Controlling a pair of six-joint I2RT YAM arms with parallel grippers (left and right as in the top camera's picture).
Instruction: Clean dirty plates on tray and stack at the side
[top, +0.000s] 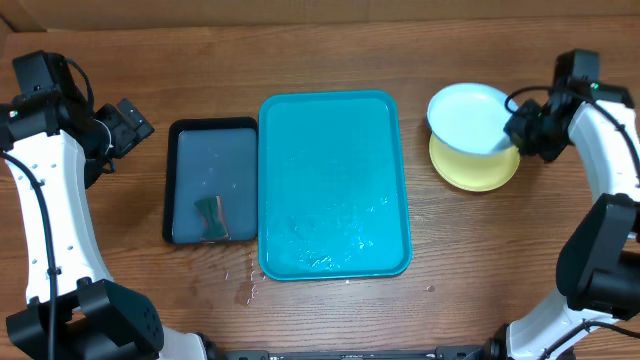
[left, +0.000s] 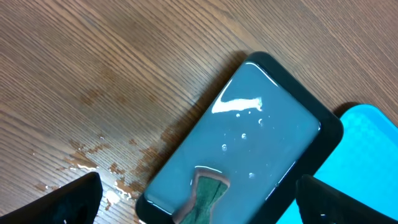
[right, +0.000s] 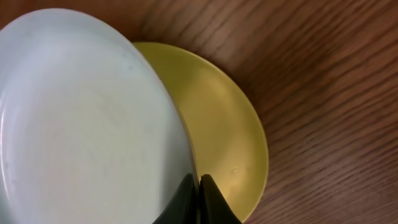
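Pinches the pale blue plate (top: 466, 115) by its rim in the right claw (top: 521, 130) at upper right, overlapping the yellow-green plate (top: 478, 172) beside the turquoise tray (top: 335, 150), with the left claw (top: 132, 124) spread wide.

Left gripper (top: 135, 122) left of tray (top: 330, 160), jaws wide apart. Right gripper (top: 517, 130) right of tray, jaws pinched on light blue plate (top: 465, 118) rim.
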